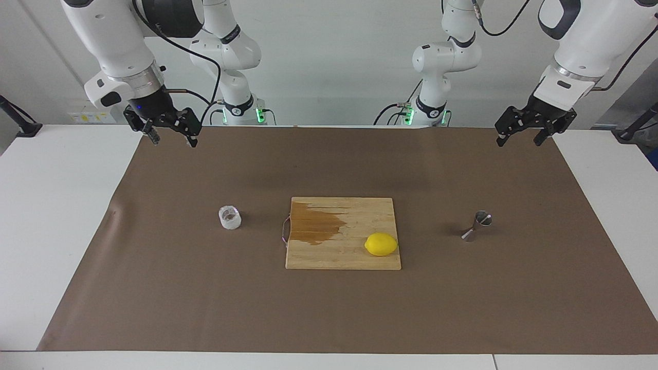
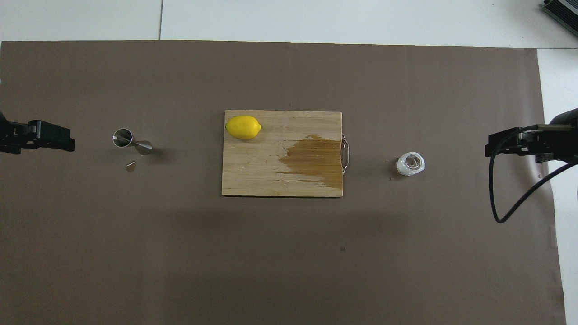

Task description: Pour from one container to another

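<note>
The clear cup (image 1: pixel 230 217) stands upright on the brown mat (image 1: pixel 154 288), toward the right arm's end of the table, beside the handle end of the cutting board (image 1: pixel 343 257) but apart from it. The steel jigger (image 1: pixel 476 226) stands well apart from it toward the left arm's end, with the board and its lemon (image 1: pixel 381 244) between the two; it looks upright, though the slant of both views makes that hard to confirm.

The right gripper (image 1: pixel 171 134) hangs in the air over the middle of its own end of the mat, fingers apart and holding nothing. The cup lies almost straight toward the board from it, so this arm is plainly the closer one to the cup. The left gripper (image 1: pixel 520 137) hangs likewise over the middle of its own end of the mat, fingers apart and empty, with the jigger almost straight toward the board from it.

Nothing is lifted yet, so the task has not begun. The likely first move is for the right arm to reach inward and down to the cup, which is round and so can be gripped from any side.

A small shiny scrap (image 2: pixel 131 167) lies on the mat just beside the jigger, and a dark wet-looking stain (image 1: pixel 313 226) covers the board's handle end.
</note>
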Available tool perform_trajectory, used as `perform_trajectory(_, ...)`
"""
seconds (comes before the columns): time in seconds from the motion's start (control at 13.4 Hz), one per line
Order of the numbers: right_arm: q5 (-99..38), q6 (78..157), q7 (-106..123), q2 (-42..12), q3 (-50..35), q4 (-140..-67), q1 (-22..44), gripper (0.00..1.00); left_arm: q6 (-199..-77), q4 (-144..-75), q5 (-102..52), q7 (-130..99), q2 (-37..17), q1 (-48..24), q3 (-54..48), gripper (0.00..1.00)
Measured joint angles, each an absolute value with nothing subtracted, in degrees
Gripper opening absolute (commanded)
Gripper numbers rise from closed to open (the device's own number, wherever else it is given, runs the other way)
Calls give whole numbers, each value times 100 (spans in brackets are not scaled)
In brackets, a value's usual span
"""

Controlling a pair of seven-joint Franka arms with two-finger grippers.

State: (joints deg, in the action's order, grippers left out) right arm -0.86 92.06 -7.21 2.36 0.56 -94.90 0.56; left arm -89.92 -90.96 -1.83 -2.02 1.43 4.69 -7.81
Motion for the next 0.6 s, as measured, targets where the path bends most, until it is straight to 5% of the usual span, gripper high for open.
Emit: perform_trajectory(0.6,-86,9206,-721,236,56,-9490,56,100,-8877,-9118,-183,30,173,473,-776,100)
